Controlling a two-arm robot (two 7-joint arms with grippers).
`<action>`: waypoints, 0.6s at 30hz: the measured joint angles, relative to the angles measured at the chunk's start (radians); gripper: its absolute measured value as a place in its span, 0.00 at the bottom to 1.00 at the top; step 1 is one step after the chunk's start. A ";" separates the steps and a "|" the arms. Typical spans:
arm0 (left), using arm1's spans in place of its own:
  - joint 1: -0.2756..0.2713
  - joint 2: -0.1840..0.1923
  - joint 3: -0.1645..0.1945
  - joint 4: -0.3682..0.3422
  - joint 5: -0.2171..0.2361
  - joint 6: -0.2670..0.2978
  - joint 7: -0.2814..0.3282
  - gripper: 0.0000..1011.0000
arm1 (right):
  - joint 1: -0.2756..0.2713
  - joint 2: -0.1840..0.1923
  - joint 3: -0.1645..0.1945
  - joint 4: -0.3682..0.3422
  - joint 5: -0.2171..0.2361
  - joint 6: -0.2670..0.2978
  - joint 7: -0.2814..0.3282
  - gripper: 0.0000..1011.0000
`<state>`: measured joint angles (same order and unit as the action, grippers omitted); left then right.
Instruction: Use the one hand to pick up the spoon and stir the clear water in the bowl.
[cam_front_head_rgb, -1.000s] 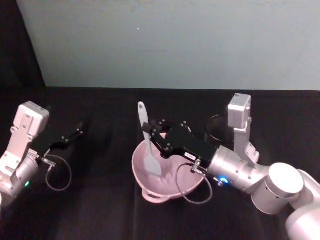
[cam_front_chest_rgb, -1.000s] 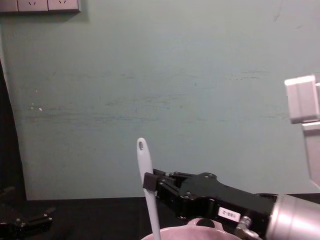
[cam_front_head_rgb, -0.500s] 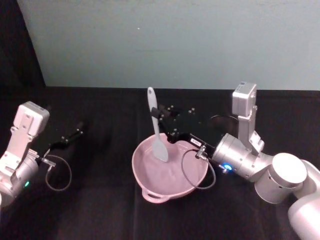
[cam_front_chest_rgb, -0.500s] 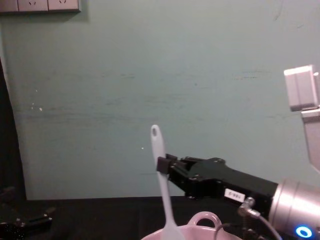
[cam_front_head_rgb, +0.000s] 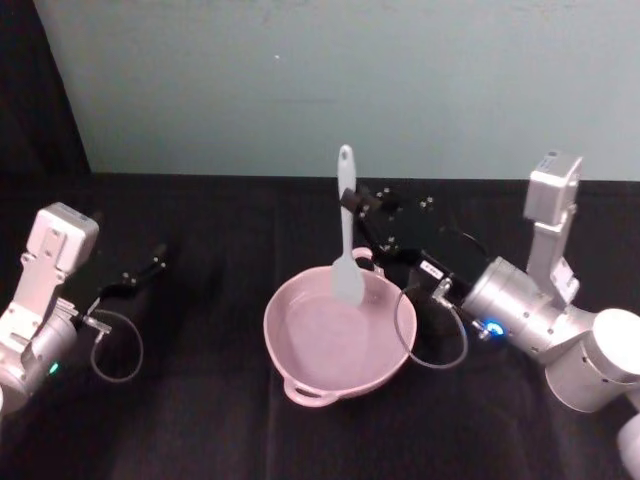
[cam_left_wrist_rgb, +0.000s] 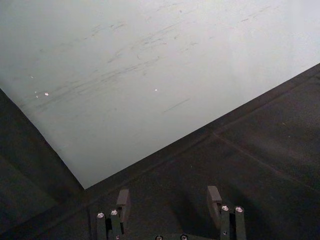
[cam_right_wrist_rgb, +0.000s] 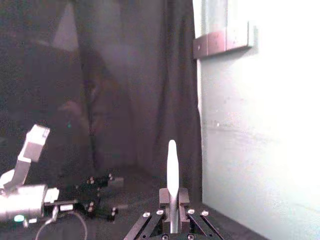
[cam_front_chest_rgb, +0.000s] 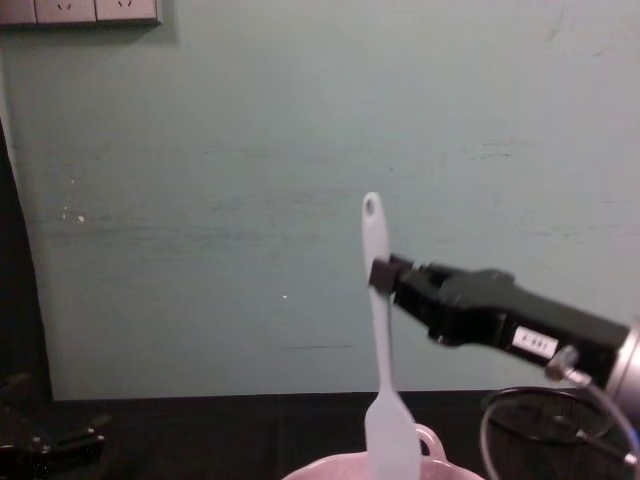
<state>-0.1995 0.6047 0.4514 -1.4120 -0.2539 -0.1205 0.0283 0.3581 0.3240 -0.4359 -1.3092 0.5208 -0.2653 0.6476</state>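
The pale pink bowl (cam_front_head_rgb: 278, 318) stands on the black table in front of me, its top edge low in the chest view (cam_front_chest_rgb: 320, 471). The long white spoon (cam_front_head_rgb: 346, 225) stands nearly upright, its flat head hanging at the bowl's far rim (cam_front_chest_rgb: 377, 330). My right gripper (cam_front_head_rgb: 353, 202) reaches in from the right and is shut on the spoon's handle just below the oval hole (cam_front_chest_rgb: 382, 272). The right wrist view shows the handle (cam_right_wrist_rgb: 171, 167) rising between the closed fingers. My left gripper (cam_front_head_rgb: 155, 262) rests open at the far left, away from the bowl (cam_left_wrist_rgb: 168, 200).
A black wire-mesh cup (cam_front_chest_rgb: 540, 425) stands behind and right of the bowl, under the right arm. A grey cable (cam_front_head_rgb: 432, 335) loops from the right wrist beside the bowl's right rim. The pale green wall (cam_front_head_rgb: 330, 80) closes the back of the table.
The right gripper has carried the spoon rightward and upward, from the bowl's left half to its far rim. The spoon's head has risen out of the bowl's middle. The left arm has not moved.
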 joint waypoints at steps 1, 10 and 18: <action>0.000 0.000 0.000 0.000 0.000 0.000 0.000 0.99 | -0.014 0.009 0.014 -0.031 0.013 0.004 -0.007 0.11; 0.000 0.000 0.000 0.000 0.000 0.000 0.000 0.99 | -0.071 0.040 0.074 -0.151 0.055 0.016 -0.052 0.11; 0.000 0.000 0.000 0.000 0.000 0.000 0.000 0.99 | -0.129 0.065 0.133 -0.244 0.076 0.022 -0.107 0.11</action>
<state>-0.1996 0.6047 0.4514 -1.4120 -0.2539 -0.1206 0.0283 0.2291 0.3892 -0.3032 -1.5528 0.5966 -0.2435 0.5408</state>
